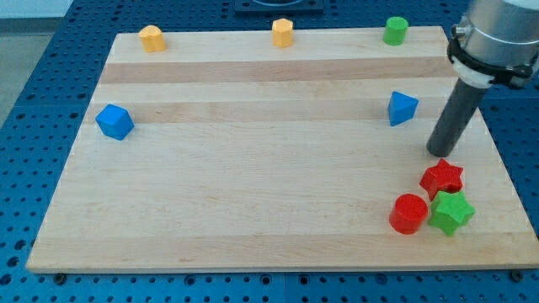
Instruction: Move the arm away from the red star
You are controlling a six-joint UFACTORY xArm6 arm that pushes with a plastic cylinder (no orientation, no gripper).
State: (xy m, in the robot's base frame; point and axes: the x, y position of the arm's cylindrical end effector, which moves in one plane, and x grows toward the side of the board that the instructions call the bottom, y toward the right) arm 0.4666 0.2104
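The red star point(442, 178) lies at the view's lower right on the wooden board point(253, 168). It touches a green star point(452, 212) below it and sits next to a red cylinder point(409, 213) at its lower left. My tip point(439, 152) rests on the board just above the red star, a small gap apart. The dark rod rises up and to the right toward the arm's grey wrist point(497, 34).
A blue triangular block point(402, 108) lies left of the rod. A blue block point(114, 122) sits at the left. Along the top edge stand a yellow block point(152, 39), an orange hexagonal block point(282, 33) and a green cylinder point(396, 30).
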